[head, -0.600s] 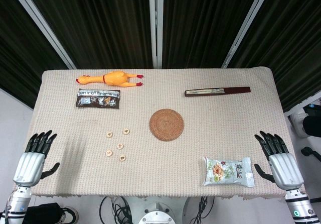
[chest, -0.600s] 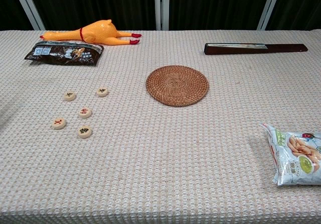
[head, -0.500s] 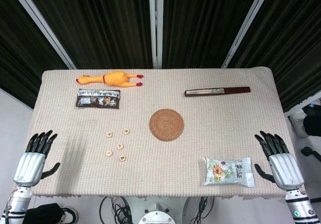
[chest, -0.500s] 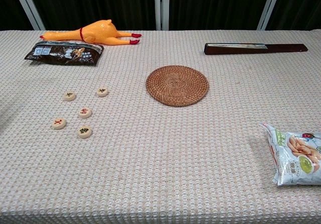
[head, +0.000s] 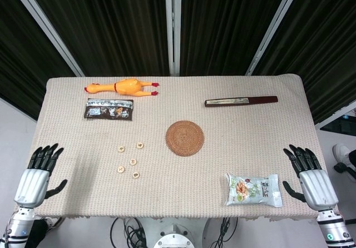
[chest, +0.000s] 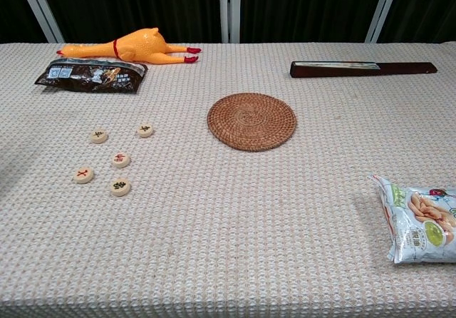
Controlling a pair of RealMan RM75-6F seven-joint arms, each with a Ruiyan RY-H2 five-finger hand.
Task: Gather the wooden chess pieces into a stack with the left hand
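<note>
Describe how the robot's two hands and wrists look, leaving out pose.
Both the left hand and the right hand have black segmented fingers on a ribbed, silver-grey metallic palm shell, with a black thumb at the side. Below each sits a pale grey cylindrical wrist; the right one carries a small green mark. A thin cable runs along the left wrist; no sleeves are visible on either.

The left hand (head: 34, 177) is seen at the near left, held palm down with its dark fingers (head: 44, 154) spread and pointing away, and nothing is gripped in it. The right hand (head: 311, 179) is mirrored at the near right, fingers likewise spread, with nothing held. Both silver wrists are cut off at the bottom edge. Neither hand is shown in the chest view.
</note>
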